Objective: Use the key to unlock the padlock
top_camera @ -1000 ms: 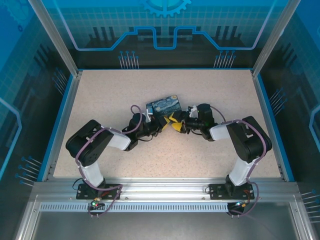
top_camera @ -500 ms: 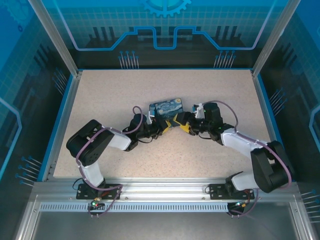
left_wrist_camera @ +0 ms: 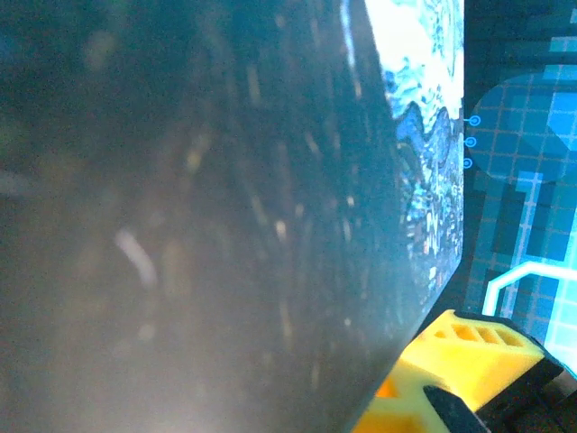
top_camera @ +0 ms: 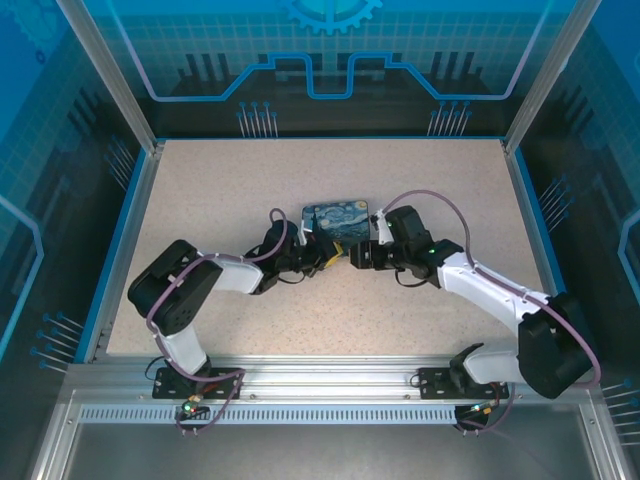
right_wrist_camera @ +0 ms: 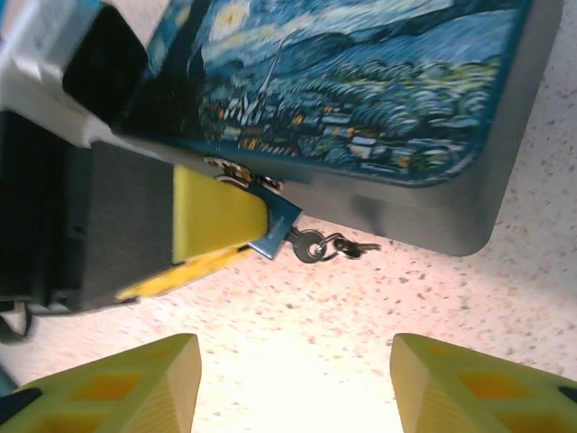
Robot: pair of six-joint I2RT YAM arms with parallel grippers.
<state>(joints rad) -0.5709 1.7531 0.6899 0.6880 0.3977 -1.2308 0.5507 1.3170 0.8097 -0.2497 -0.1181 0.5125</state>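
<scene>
The teal padlock (right_wrist_camera: 281, 225) hangs from the clasp on the front of the Starry Night tin (right_wrist_camera: 361, 90). My left gripper (right_wrist_camera: 259, 236) is shut on the padlock, its yellow fingers (right_wrist_camera: 216, 212) covering most of the body. The small dark key (right_wrist_camera: 309, 245) sticks out of the padlock's lower end, and a ring with a second small key (right_wrist_camera: 356, 245) hangs from it. My right gripper (right_wrist_camera: 288, 379) is open a short way in front of the key, with bare table between its fingers. From above, the left gripper (top_camera: 326, 256) and right gripper (top_camera: 352, 256) nearly meet below the tin (top_camera: 337, 218).
The speckled table (top_camera: 250, 180) is bordered by a blue rim, with frame posts at the back corners. The tin's grey side wall (left_wrist_camera: 225, 225) sits right against the left wrist camera, with a yellow finger (left_wrist_camera: 469, 356) at the lower right.
The right arm has stretched out and risen a little, its elbow swinging down and right, with the gripper coming left toward the padlock. The tin and left gripper shifted slightly right.
</scene>
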